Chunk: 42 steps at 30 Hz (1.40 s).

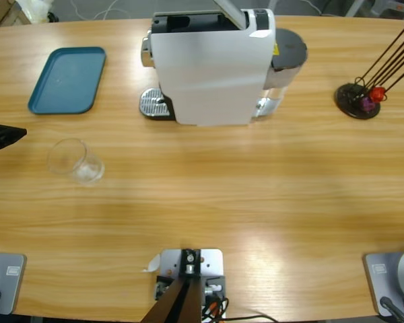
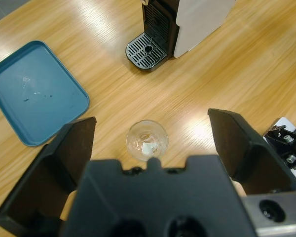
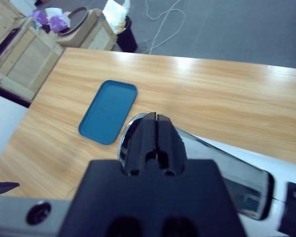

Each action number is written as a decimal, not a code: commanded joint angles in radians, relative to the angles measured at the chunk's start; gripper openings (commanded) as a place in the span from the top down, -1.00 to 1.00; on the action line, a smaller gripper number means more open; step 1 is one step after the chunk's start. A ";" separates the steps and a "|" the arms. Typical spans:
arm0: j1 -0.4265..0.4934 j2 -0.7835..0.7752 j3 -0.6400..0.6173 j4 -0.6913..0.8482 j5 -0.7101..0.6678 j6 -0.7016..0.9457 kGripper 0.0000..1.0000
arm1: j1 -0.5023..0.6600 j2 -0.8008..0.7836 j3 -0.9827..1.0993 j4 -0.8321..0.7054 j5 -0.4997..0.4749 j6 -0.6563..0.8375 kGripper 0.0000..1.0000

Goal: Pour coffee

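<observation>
The glass [image 2: 147, 140] stands on the table [image 2: 246, 64] below the left gripper's [image 2: 153, 143] wide-apart jaws; no coffee shows, apparently. Thin, slick and breakable, it wants holding mid-wall. The right gripper [image 3: 156, 123] is closed above the coffee machine [image 1: 215, 64].

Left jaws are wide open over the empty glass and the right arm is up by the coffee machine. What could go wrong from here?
1. The clear glass is light and empty, with no coffee in it; if the left gripper closes off-centre, it may tip or skid.
2. The drip tray is narrow; a poorly placed glass could miss the spout.
3. The right gripper, shut above the coffee machine, could knock it.
</observation>
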 commanded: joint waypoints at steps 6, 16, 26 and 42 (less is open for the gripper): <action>0.018 -0.025 0.042 -0.006 -0.003 -0.013 -0.95 | 0.040 0.174 0.180 -0.106 0.074 0.035 1.00; 0.025 -0.036 0.049 -0.006 -0.003 -0.015 -0.95 | 0.042 0.265 0.228 -0.098 0.106 0.109 1.00; 0.026 -0.043 0.054 -0.006 -0.002 -0.017 -0.96 | 0.012 0.273 0.307 -0.085 0.094 0.229 1.00; 0.026 -0.073 0.052 0.007 0.148 -0.151 -0.99 | 0.027 -0.247 0.109 0.031 0.219 -0.291 -1.00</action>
